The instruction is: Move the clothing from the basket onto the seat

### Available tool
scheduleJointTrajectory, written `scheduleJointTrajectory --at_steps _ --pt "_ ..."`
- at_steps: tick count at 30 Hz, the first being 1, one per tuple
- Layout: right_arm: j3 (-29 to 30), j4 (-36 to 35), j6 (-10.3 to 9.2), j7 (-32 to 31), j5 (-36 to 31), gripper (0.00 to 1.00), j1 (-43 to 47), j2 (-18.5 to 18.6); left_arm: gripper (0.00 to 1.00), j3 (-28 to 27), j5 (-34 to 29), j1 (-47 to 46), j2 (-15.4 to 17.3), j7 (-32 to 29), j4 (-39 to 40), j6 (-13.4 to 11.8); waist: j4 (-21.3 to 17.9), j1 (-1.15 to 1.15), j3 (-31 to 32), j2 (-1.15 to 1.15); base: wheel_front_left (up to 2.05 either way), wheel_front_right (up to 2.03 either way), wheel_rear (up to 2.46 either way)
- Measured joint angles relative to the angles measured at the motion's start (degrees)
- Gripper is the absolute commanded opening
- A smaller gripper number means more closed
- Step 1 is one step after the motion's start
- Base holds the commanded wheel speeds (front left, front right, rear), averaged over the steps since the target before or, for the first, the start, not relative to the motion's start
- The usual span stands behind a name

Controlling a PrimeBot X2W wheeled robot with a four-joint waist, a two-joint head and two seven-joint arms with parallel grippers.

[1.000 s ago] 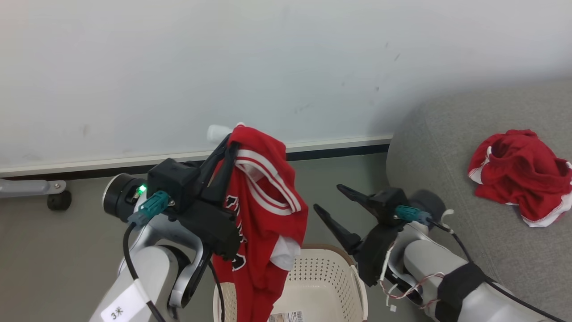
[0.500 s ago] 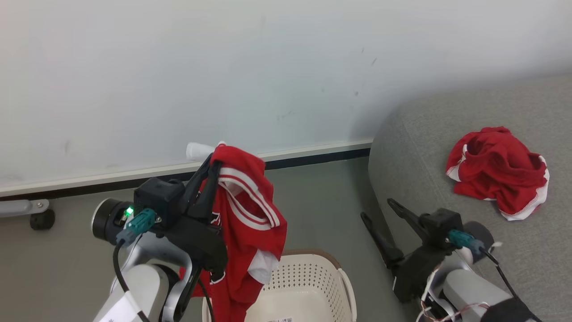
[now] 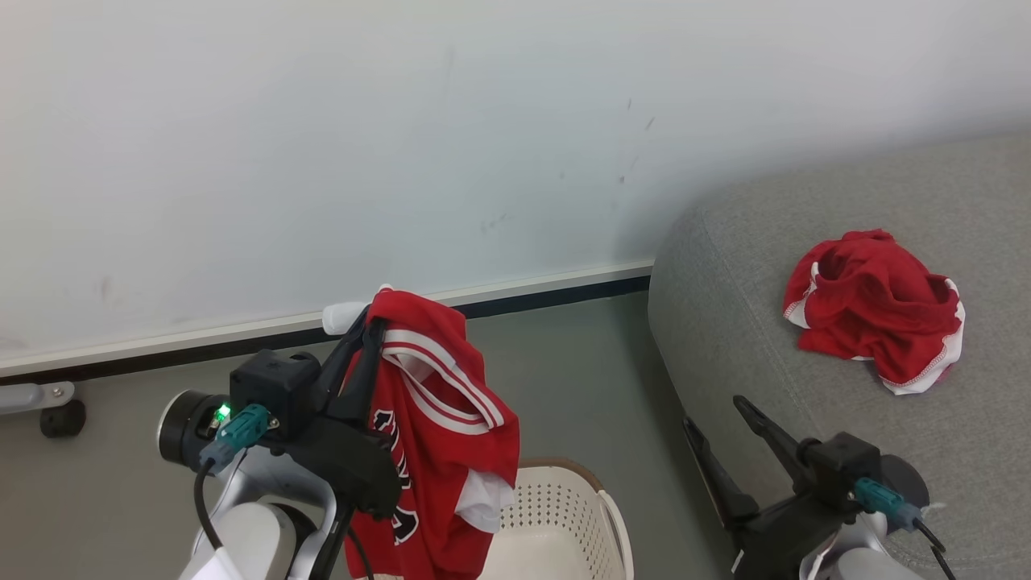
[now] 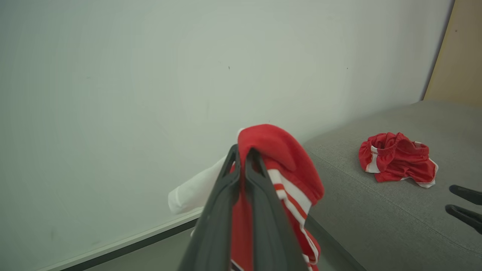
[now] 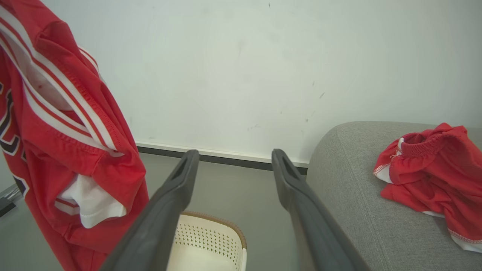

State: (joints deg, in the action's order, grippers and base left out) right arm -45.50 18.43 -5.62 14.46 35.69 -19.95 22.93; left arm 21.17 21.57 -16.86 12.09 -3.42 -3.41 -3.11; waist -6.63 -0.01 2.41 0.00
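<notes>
Wall (image 3: 403,121): the upper half of the head view is taken up by a pale, lightly scuffed surface, bordered below by a white and dark skirting (image 3: 523,290).
Seat (image 3: 725,266): a grey woven cushion with a rounded corner is seen at the right of the head view.
Floor (image 3: 580,362): a grey strip is seen between the skirting and the seat.
Red jersey (image 3: 443,435): it is hung from the left fingers at lower centre-left, draped down in front of the left side of the basket; white stripes, a white panel and dark lettering are shown.
Basket (image 3: 564,515): a cream perforated tub with a brown rim is cut off by the bottom edge, just right of the jersey.
Crumpled red garment (image 3: 874,322): it is laid on the seat at right, white trim showing.
Left gripper (image 3: 366,322): the jaws are pressed nearly together and the jersey's top fold is pinched between them.
Right gripper (image 3: 712,411): the jaws are spread wide at lower right and nothing is held.
White piece (image 3: 342,316): it is seen jutting out beside the left fingertips, against the skirting.
</notes>
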Motion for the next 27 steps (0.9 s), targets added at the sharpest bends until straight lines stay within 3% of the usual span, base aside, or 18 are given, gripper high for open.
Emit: scheduleJointTrajectory --at_steps 12,27 --pt "6.48 -8.01 -1.45 0.01 -2.24 1.00 6.22 2.59 0.00 -0.68 0.10 1.03 0.19 0.25 0.30 -0.65 -0.32 0.01 0.11 0.00 0.00 0.00 0.00" --pt "13.55 -12.62 -1.52 0.08 -5.09 1.00 10.45 3.22 0.00 -0.69 0.13 1.04 0.22 0.24 0.58 -0.99 -0.61 0.01 -0.33 0.00 0.00 0.00 0.00"
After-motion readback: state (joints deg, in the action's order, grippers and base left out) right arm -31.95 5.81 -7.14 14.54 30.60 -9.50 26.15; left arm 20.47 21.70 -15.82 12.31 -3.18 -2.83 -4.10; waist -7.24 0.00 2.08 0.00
